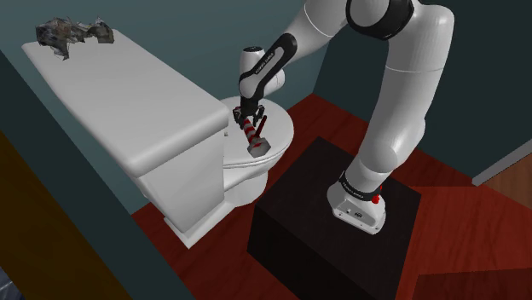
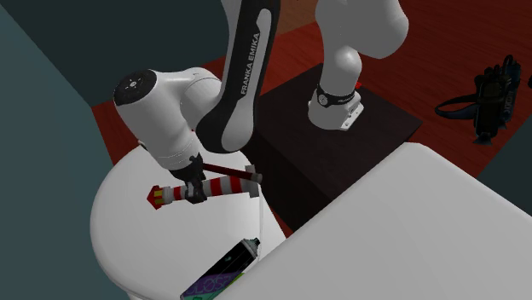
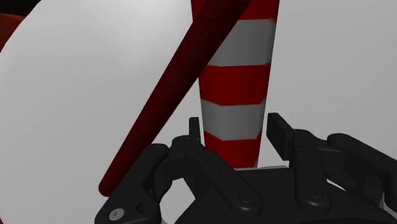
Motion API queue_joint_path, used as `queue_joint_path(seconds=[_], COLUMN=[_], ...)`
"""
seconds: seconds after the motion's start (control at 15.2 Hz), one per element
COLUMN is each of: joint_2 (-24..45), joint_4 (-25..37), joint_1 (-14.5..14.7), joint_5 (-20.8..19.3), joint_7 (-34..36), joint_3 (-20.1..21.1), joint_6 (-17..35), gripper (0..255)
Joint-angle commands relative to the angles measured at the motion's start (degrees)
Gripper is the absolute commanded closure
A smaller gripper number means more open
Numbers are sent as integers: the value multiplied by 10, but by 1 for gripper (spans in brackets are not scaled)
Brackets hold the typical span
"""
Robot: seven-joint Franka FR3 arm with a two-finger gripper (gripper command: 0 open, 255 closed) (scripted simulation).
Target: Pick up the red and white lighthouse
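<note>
The red and white striped lighthouse [image 1: 252, 134] [image 2: 223, 185] [image 3: 234, 95] has a grey base and a dark red top. It lies on the white toilet lid [image 1: 280, 128] [image 2: 128, 226]. My gripper [image 1: 247, 119] [image 2: 194, 189] [image 3: 232, 130] is open around its striped shaft, near the dark red top end. In the wrist view the black fingers [image 3: 194, 130] stand on either side of the shaft. A dark red rod [image 3: 165, 102] slants beside the shaft.
The white toilet tank [image 1: 128, 94] lies behind the lid, with a dark crumpled object [image 1: 72, 34] at its far end. A purple and green container [image 2: 223, 273] sits at the lid's back edge. The black stand [image 1: 315, 204] is close by. A black bag [image 2: 490, 98] rests on the red floor.
</note>
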Motion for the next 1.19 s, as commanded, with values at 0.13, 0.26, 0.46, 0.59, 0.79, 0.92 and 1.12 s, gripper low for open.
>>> queue_joint_path(seconds=[0.13,0.26,0.46,0.59,0.79,0.92,1.12], joint_2=[-15,-29,-49,-62,-81,-93,-100], joint_4=[-4,-4,-4,-3,0,2,4], joint_1=[-1,-2,-3,-4,-4,-5,-5], joint_5=[2,4,7,9,11,13,13], joint_7=[-2,-3,-4,-5,-7,-8,-8], joint_3=[1,2,3,4,5,6,6], joint_6=[-11,-25,-46,-60,-81,-96,-104], gripper=[255,255,255,255,255,255,255])
